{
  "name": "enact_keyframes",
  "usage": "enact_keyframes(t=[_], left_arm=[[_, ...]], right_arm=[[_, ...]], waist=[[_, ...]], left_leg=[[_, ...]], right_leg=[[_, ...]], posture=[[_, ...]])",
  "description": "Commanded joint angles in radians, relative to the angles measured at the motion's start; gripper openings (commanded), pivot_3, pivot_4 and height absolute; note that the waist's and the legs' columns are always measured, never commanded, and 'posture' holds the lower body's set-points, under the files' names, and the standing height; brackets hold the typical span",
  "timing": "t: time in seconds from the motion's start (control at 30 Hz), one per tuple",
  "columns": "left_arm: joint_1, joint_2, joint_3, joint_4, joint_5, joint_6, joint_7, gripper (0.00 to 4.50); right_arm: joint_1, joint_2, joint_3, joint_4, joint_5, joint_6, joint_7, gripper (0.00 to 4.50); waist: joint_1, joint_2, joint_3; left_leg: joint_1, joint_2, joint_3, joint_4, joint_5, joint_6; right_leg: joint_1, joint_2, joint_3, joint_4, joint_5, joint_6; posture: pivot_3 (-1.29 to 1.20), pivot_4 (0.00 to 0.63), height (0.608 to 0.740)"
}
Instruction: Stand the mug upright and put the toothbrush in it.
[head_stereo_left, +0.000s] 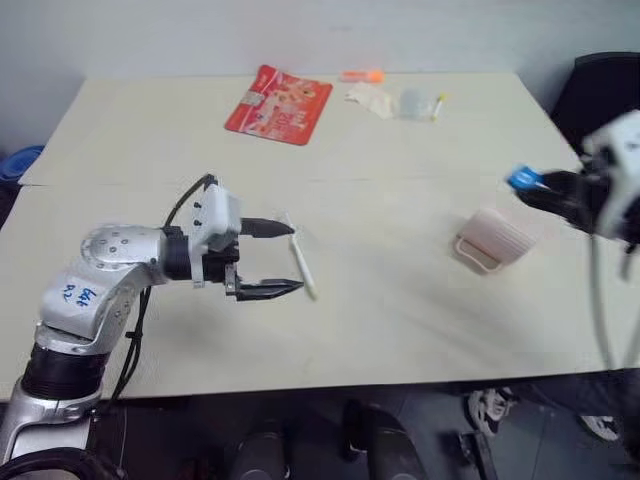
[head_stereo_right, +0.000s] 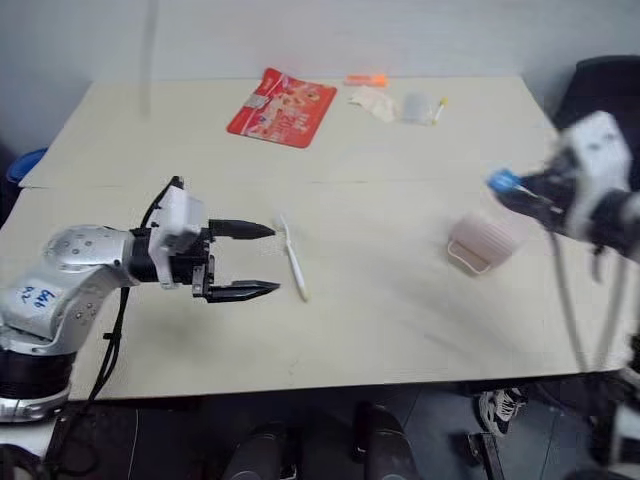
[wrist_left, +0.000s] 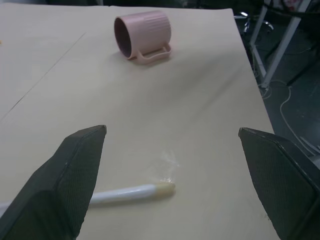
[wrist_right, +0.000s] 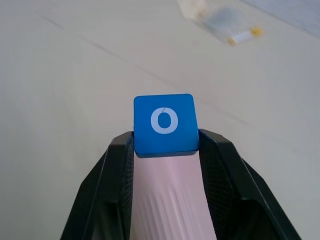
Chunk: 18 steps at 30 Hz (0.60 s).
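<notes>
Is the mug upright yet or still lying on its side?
Still on its side. The mug lies on the table with its dark opening facing sideways and its handle resting on the tabletop.

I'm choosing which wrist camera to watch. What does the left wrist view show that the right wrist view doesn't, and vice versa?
Left wrist view, not the right: the toothbrush lying flat at the open left tool, and the dark mouth of the tipped mug. Right wrist view, not the left: a blue tile marked O gripped by the right tool, and a clear packet beyond. Both: the pink ribbed mug on the cream table.
</notes>
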Motion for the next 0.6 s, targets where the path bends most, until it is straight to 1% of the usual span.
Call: enact_keyframes(t=[0.03, 0.1, 0.17, 0.23, 0.3, 0.4, 0.47, 0.5, 0.6], left_arm=[[-0.04, -0.042, -0.041, 0.03, 0.019, -0.045, -0.027, 4.5], [-0.06, -0.074, -0.071, 0.056, 0.036, -0.069, -0.043, 4.5], [-0.077, -0.095, -0.089, 0.075, 0.049, -0.084, -0.052, 4.5], [-0.087, -0.115, -0.125, 0.095, 0.101, -0.141, -0.06, 4.5], [-0.091, -0.131, -0.148, 0.108, 0.132, -0.182, -0.07, 4.5], [-0.096, -0.151, -0.158, 0.12, 0.142, -0.205, -0.081, 4.5], [-0.103, -0.161, -0.158, 0.132, 0.148, -0.215, -0.079, 4.5], [-0.106, -0.165, -0.156, 0.137, 0.149, -0.216, -0.078, 4.5], [-0.114, -0.171, -0.145, 0.135, 0.146, -0.205, -0.071, 4.5]], right_arm=[[0.222, -0.013, -0.201, -0.146, 0.018, 0.104, 0.01, 1.47], [0.395, 0.045, -0.301, -0.197, 0.015, 0.089, 0.004, 1.47], [0.481, 0.111, -0.36, -0.238, 0.044, 0.085, -0.017, 1.47], [0.566, 0.203, -0.375, -0.269, 0.039, 0.044, -0.069, 1.47], [0.615, 0.268, -0.369, -0.272, 0.038, -0.005, -0.105, 1.47], [0.603, 0.311, -0.338, -0.203, 0.016, -0.085, -0.188, 1.47], [0.584, 0.315, -0.311, -0.15, -0.001, -0.13, -0.24, 2.21], [0.59, 0.308, -0.29, -0.128, -0.011, -0.163, -0.25, 2.44], [0.589, 0.282, -0.26, -0.075, -0.011, -0.227, -0.259, 3.51]], waist=[[-0.009, -0.002, 0.0], [-0.015, -0.001, 0.0], [-0.022, -0.001, 0.0], [-0.027, 0.001, -0.001], [-0.028, 0.001, -0.001], [-0.029, 0.001, -0.001], [-0.028, 0.001, -0.001], [-0.026, 0.001, -0.001], [-0.024, 0.001, -0.001]], left_leg=[[0.005, 0.0, 0.0, 0.0, 0.0, 0.0], [0.016, 0.0, -0.001, -0.005, -0.001, 0.001], [0.026, 0.001, -0.002, -0.009, -0.004, 0.003], [0.03, 0.001, -0.003, -0.013, -0.004, 0.004], [0.031, 0.001, -0.002, -0.015, -0.002, 0.0], [0.032, 0.0, 0.0, -0.016, -0.001, -0.002], [0.032, 0.0, 0.001, -0.016, -0.001, -0.001], [0.032, 0.0, 0.001, -0.016, 0.0, -0.001], [0.032, 0.0, 0.0, -0.016, 0.0, -0.001]], right_leg=[[0.001, 0.001, 0.001, -0.001, 0.001, 0.0], [0.019, 0.001, 0.002, -0.007, 0.001, 0.0], [0.03, 0.002, 0.003, -0.012, 0.0, 0.0], [0.032, 0.002, 0.01, -0.014, 0.0, 0.001], [0.031, 0.003, 0.012, -0.012, 0.0, 0.001], [0.029, 0.005, 0.014, -0.011, -0.001, 0.002], [0.029, 0.005, 0.015, -0.011, -0.001, 0.002], [0.029, 0.004, 0.015, -0.011, -0.001, 0.002], [0.029, 0.005, 0.014, -0.011, -0.001, 0.001]], posture=[[0.0, 0.15, 0.74], [0.0, 0.15, 0.74], [0.0, 0.15, 0.74], [0.0, 0.15, 0.74], [0.0, 0.15, 0.74], [0.0, 0.15, 0.74], [0.0, 0.15, 0.74], [0.0, 0.15, 0.74], [0.0, 0.15, 0.74]])
